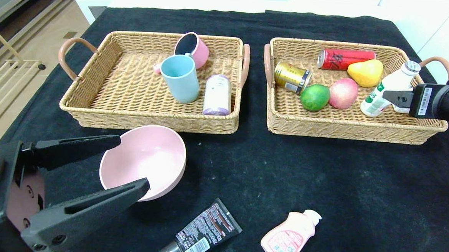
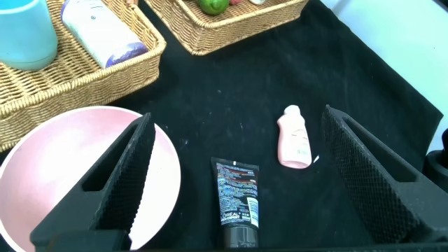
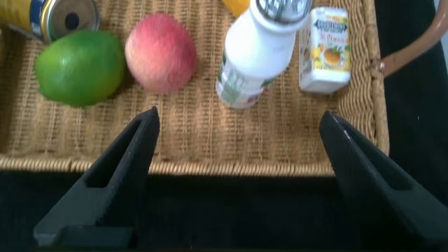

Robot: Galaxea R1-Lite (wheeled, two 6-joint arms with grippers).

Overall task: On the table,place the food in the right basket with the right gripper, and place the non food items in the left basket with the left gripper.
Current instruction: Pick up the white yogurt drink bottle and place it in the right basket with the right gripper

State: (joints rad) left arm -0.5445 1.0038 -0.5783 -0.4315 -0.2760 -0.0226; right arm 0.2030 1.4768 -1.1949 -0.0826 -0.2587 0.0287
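Left gripper (image 1: 124, 165): nearest the head camera, jaws spread wide and empty, fingers straddling the near-left rim of the pink bowl (image 1: 146, 160).
Pink bowl: sat on the table (image 1: 321, 177) just in front of the left basket (image 1: 148, 116); looked rigid, smooth, probably light; thin rim judged the only place to pinch, and likely slippery.
Black tube (image 1: 201, 234): lay flat near the front edge, cap toward the robot; judged soft and squashy, best taken across its middle.
Pink bottle (image 1: 289, 239): lay on its side to the tube's right, well apart; flat body should give firm faces.
Right basket (image 1: 347, 124): held lime (image 1: 314, 97), peach (image 1: 343, 93), white bottle (image 1: 387, 90) leaning on its far-right side.
Right gripper (image 1: 388, 95): beside the white bottle, jaws apart, holding nothing.
Food: judged all placed.
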